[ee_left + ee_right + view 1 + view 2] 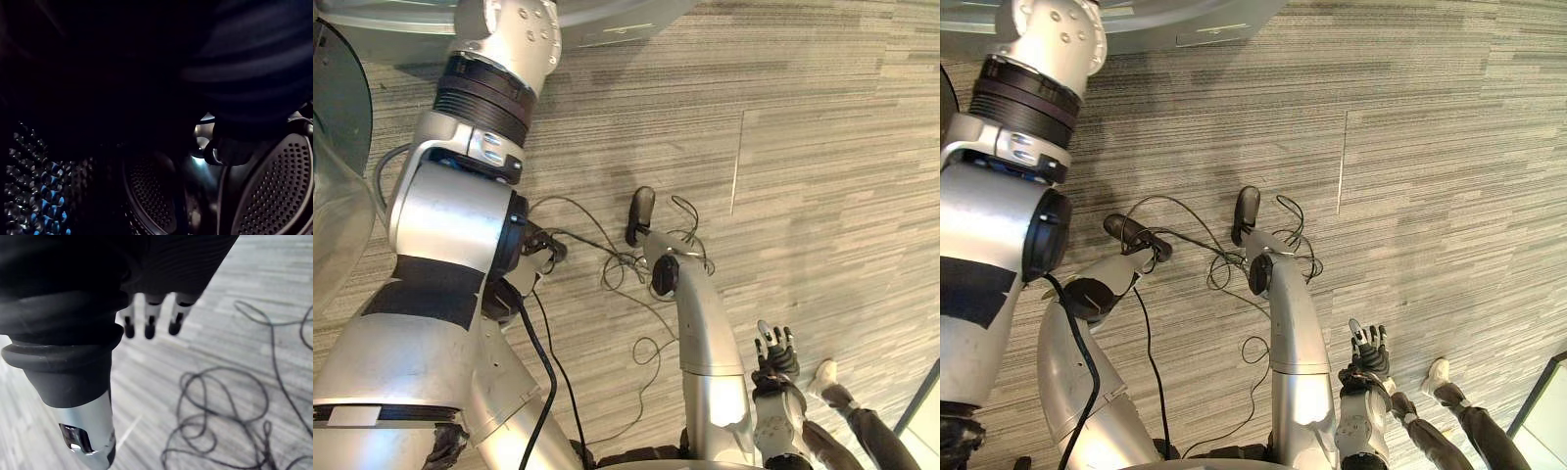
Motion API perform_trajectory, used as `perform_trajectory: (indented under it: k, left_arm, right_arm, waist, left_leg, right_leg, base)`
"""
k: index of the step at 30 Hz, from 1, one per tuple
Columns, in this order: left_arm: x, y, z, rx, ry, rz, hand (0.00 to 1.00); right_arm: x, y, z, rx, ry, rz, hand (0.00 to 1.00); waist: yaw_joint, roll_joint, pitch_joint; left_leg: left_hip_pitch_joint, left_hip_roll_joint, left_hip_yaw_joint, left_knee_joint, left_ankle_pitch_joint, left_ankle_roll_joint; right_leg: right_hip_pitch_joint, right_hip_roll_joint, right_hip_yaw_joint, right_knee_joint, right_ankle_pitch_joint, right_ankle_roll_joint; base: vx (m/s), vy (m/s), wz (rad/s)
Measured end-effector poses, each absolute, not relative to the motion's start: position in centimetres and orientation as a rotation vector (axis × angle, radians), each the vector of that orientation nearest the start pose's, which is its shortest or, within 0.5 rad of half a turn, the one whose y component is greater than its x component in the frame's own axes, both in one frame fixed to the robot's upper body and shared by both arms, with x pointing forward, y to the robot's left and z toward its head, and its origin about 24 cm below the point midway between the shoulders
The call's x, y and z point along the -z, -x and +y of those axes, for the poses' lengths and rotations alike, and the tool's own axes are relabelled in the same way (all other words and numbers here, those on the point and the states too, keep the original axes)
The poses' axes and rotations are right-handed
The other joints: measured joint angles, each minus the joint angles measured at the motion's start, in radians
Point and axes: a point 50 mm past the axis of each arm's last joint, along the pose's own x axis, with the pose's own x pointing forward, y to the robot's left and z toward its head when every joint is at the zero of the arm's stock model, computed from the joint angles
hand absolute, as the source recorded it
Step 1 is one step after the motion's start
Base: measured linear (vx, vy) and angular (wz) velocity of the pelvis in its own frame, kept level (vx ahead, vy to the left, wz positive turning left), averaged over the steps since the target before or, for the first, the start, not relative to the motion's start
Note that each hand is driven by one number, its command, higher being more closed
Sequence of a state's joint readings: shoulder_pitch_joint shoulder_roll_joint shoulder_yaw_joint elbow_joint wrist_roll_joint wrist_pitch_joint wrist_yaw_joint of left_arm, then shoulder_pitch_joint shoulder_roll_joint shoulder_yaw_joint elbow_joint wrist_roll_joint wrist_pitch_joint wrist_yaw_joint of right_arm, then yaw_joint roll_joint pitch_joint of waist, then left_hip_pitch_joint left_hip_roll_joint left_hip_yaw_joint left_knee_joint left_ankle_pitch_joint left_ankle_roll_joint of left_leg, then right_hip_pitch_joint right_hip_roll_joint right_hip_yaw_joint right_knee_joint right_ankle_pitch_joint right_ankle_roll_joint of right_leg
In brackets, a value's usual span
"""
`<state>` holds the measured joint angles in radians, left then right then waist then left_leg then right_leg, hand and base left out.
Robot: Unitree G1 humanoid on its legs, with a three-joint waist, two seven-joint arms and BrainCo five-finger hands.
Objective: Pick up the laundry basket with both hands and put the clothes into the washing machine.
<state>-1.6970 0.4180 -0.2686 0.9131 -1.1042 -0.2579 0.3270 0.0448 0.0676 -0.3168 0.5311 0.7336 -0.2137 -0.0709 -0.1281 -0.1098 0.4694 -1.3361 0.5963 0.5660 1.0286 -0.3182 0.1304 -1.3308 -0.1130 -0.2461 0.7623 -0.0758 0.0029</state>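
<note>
One perforated drum (274,191); right hand (775,360) relaxed.

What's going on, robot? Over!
Left hand inside washing machine drum, state unclear. Right hand open, hanging over floor. Clothes too dark to tell. Person's shoe near right hand.

- The left arm (450,211) stretches forward, its forearm running up to the top edge of the eye views.
- The right arm (781,432) hangs down at the side.
- The right hand (773,354) holds nothing, its fingers (149,325) straight and relaxed.
</note>
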Motion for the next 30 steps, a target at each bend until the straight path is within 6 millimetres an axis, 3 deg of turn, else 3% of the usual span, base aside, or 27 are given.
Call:
perform_trajectory:
  k: [8, 10, 12, 15, 16, 18, 19, 22, 23, 27, 29, 30]
  left_arm:
    - [-44.5, -37.1, 15.8, 0.017, 0.691, -0.740, 0.00]
    - [-45.3, -36.5, 15.6, 0.040, 0.686, -0.766, 0.00]
    - [-48.1, -34.1, 15.1, 0.108, 0.685, -0.875, 0.00]
    - [-48.1, -33.6, 15.7, 0.075, 0.639, -0.938, 0.00]
    - [-48.6, -32.6, 15.4, 0.033, 0.572, -1.018, 0.00]
    - [-48.9, -31.5, 14.0, -0.161, 0.182, -1.134, 0.00]
    - [-48.5, -31.4, 12.8, -0.361, -0.388, -1.220, 0.00]
    - [-46.6, -32.0, 9.4, -0.440, -1.126, -1.313, 0.00]
    - [-46.0, -32.7, 8.8, -0.387, -1.252, -1.272, 0.00]
    - [-43.7, -36.0, 9.3, -0.277, -1.413, -0.994, 0.00]
    - [-42.7, -37.2, 10.4, -0.262, -1.423, -0.866, 0.00]
    - [-42.2, -37.8, 11.8, -0.263, -1.262, -0.804, 0.00]
  right_arm:
    - [7.8, -19.0, -21.3, 0.645, -0.792, 0.292, 0.00]
    - [7.8, -19.0, -21.4, 0.645, -0.790, 0.292, 0.00]
    - [7.7, -19.0, -21.9, 0.641, -0.779, 0.287, 0.00]
    - [7.7, -18.8, -22.3, 0.648, -0.776, 0.277, 0.00]
    - [7.7, -18.9, -22.3, 0.643, -0.774, 0.274, 0.00]
    - [7.5, -19.0, -22.3, 0.633, -0.768, 0.261, 0.00]
    - [7.3, -19.1, -22.3, 0.614, -0.759, 0.241, 0.00]
    - [7.2, -19.1, -22.5, 0.582, -0.719, 0.225, 0.00]
    - [7.2, -19.2, -22.5, 0.571, -0.712, 0.224, 0.00]
    - [7.3, -19.1, -22.6, 0.571, -0.714, 0.238, 0.00]
    - [7.6, -19.0, -22.6, 0.568, -0.717, 0.260, 0.00]
    - [7.8, -18.9, -22.5, 0.569, -0.721, 0.269, 0.00]
  waist:
    - [0.006, -0.005, -0.003]
    - [0.005, -0.005, -0.003]
    - [0.007, -0.006, -0.004]
    - [0.005, -0.006, -0.004]
    - [0.004, -0.006, -0.004]
    - [0.007, -0.006, -0.004]
    - [0.011, -0.006, -0.004]
    - [0.033, -0.006, -0.004]
    - [0.032, -0.006, -0.004]
    - [0.031, -0.006, -0.004]
    - [0.031, -0.006, -0.004]
    - [0.029, -0.006, -0.004]
  left_leg:
    - [0.057, -0.002, 0.012, -0.002, -0.002, -0.003]
    - [0.071, -0.002, 0.016, -0.006, -0.003, -0.005]
    - [0.073, -0.002, 0.022, -0.015, -0.003, -0.006]
    - [0.062, 0.001, 0.019, -0.016, -0.003, -0.006]
    - [0.047, 0.003, 0.012, -0.015, 0.000, -0.002]
    - [0.035, 0.001, 0.009, -0.012, 0.003, 0.005]
    - [0.033, -0.004, 0.009, -0.012, 0.003, 0.005]
    - [0.034, -0.015, 0.009, -0.011, 0.003, 0.005]
    - [0.034, -0.020, 0.010, -0.011, 0.003, 0.005]
    - [0.036, -0.017, 0.012, -0.010, 0.000, 0.006]
    - [0.037, -0.006, 0.013, -0.010, -0.003, 0.000]
    - [0.037, -0.001, 0.013, -0.011, -0.003, 0.000]
  right_leg:
    - [0.044, -0.003, 0.008, 0.003, 0.000, 0.000]
    - [0.054, -0.001, 0.012, -0.004, 0.000, 0.000]
    - [0.055, 0.004, 0.013, -0.018, 0.003, -0.001]
    - [0.050, 0.008, 0.010, -0.030, 0.009, -0.003]
    - [0.047, 0.009, 0.001, -0.033, 0.014, -0.007]
    - [0.039, 0.005, -0.003, -0.030, 0.015, -0.007]
    - [0.037, 0.001, -0.002, -0.028, 0.015, -0.007]
    - [0.037, -0.010, -0.002, -0.019, 0.007, 0.004]
    - [0.036, -0.015, 0.000, -0.014, 0.005, 0.005]
    - [0.036, -0.011, 0.003, -0.019, 0.007, 0.005]
    - [0.037, -0.002, 0.003, -0.030, 0.012, 0.006]
    - [0.036, 0.005, 0.006, -0.034, 0.013, 0.009]
  base:
    - [-0.06, 0.032, 0.03]
    - [-0.07, 0.026, -0.02]
    - [-0.06, 0.018, -0.05]
    - [-0.05, 0.024, -0.08]
    - [-0.03, 0.039, -0.03]
    - [-0.03, 0.047, 0.03]
    - [-0.03, 0.050, 0.04]
    - [-0.04, 0.057, 0.11]
    - [-0.03, 0.042, 0.16]
    - [-0.06, 0.043, -0.04]
    - [-0.08, 0.023, -0.15]
    - [-0.07, 0.014, -0.12]
